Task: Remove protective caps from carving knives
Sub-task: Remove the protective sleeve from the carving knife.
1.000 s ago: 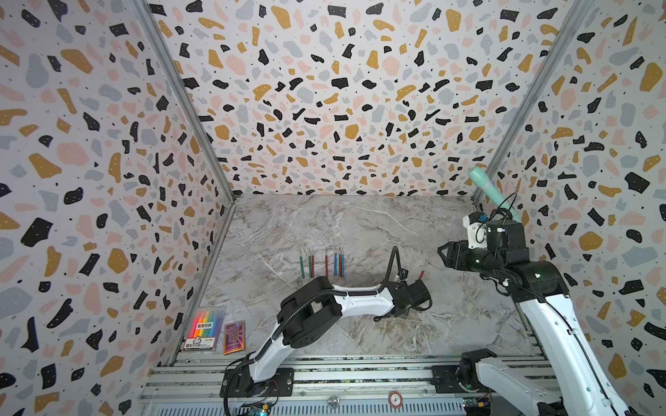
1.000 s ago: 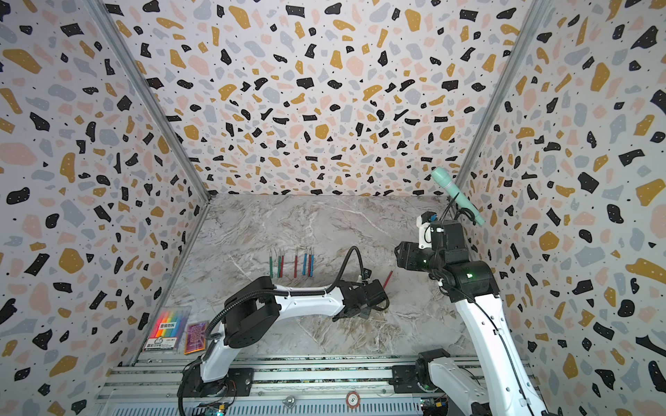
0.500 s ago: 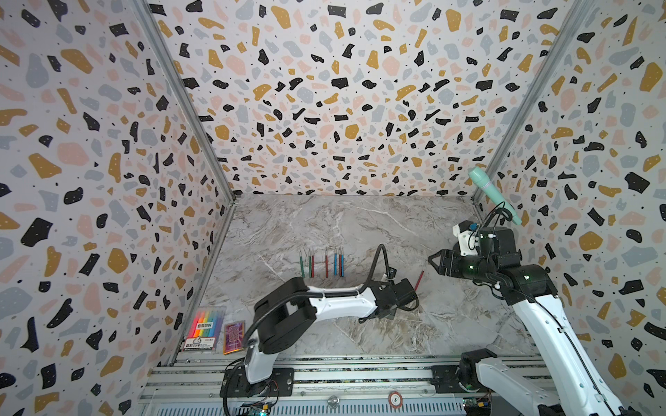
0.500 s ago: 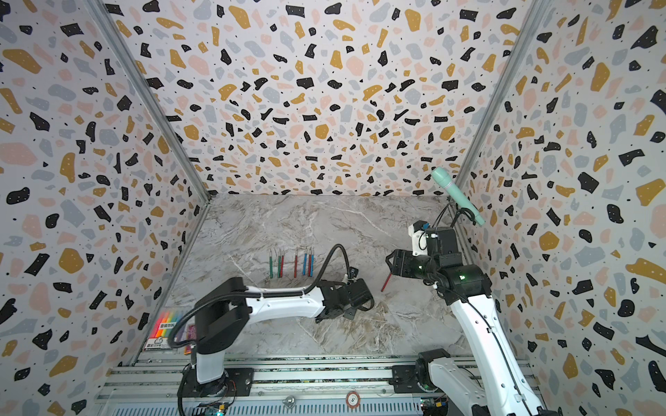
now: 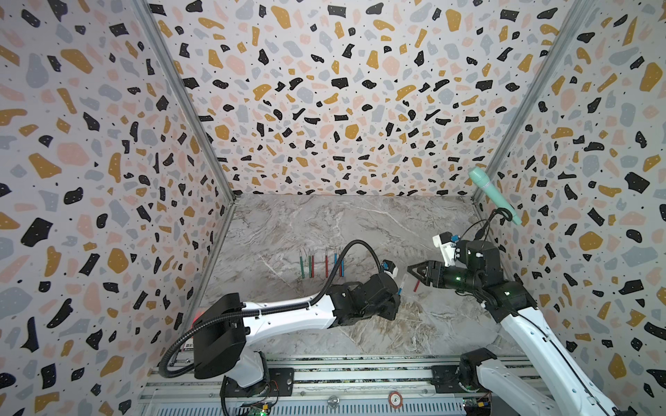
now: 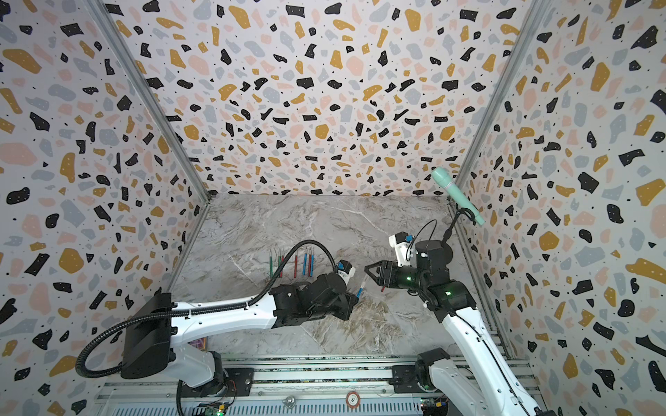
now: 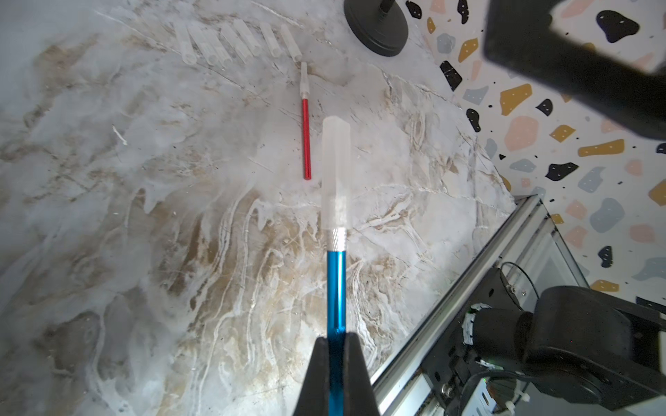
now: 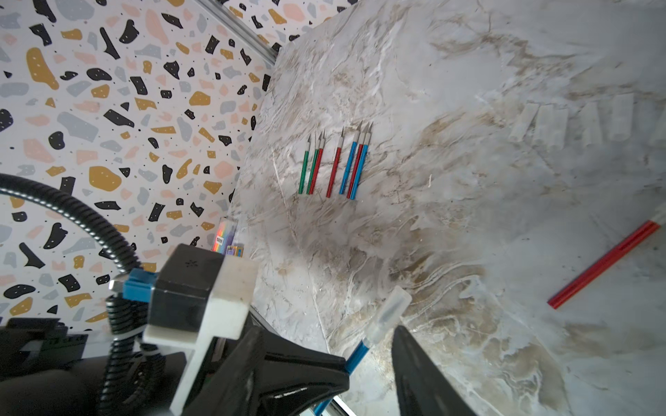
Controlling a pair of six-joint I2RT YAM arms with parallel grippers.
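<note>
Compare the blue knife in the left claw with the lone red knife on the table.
The blue knife is clamped in the left claw, lifted off the table; the red knife lies free on it. The blue knife's shaft is blue, the red knife's red. Both wear translucent caps.

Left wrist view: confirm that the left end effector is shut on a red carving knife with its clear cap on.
Not right: the held knife is blue, not red. The left wrist view shows the left end effector shut on a blue knife with its clear cap on. The red knife in that view lies apart on the surface, unheld.
</note>
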